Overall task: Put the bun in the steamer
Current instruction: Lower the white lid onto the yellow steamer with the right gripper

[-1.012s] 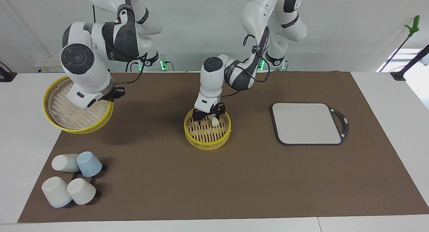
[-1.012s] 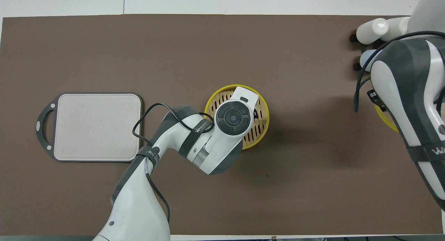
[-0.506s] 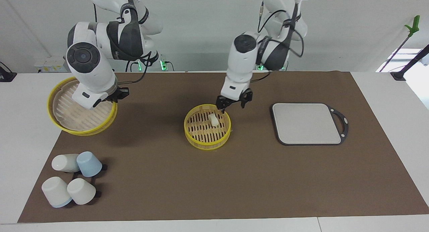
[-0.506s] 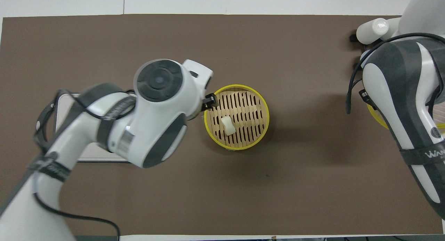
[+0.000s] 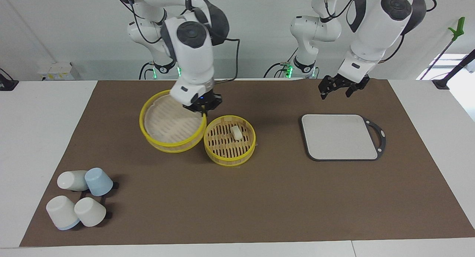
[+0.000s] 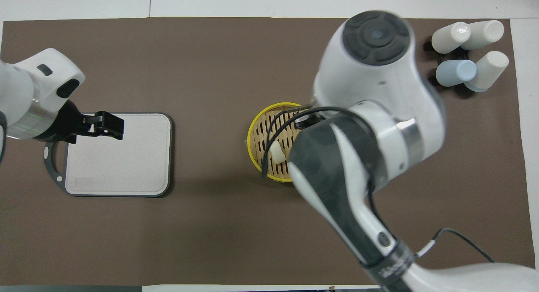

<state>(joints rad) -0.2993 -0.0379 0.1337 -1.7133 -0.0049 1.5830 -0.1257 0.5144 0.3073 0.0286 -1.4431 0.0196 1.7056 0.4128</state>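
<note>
Bun (image 5: 235,132): lay on the slatted floor of the steamer (image 5: 213,147), toward the edge nearer the robots; no finger touched it; half a second earlier it had lain in the same spot, so the release had held.
Left gripper (image 5: 338,87): had pulled away from the basket's rim, where it hung half a second before, and now hung over the board (image 5: 339,136), toward the left arm's end of the table; its fingers stood apart and held nothing.
Right gripper (image 5: 200,105): was clamped on the rim of the top tier (image 5: 163,145); a second earlier it had held that tier out at the right arm's end of the table; now the tier was tilted and raised just beside the basket, its rim near the basket's rim, whether touching could not be told.
Overhead: the right arm covered about half of the basket; part of the yellow rim, part of the slatted floor and the bun showed.
Cups (image 5: 79,197): sat close together on a rack, at the right arm's end, farther from the robots.
Meaning for the task: the bun was in, so the placing looked done; the tier coming across suggested covering the basket as the likely closing step; the risk was a rim catching as it settled.
</note>
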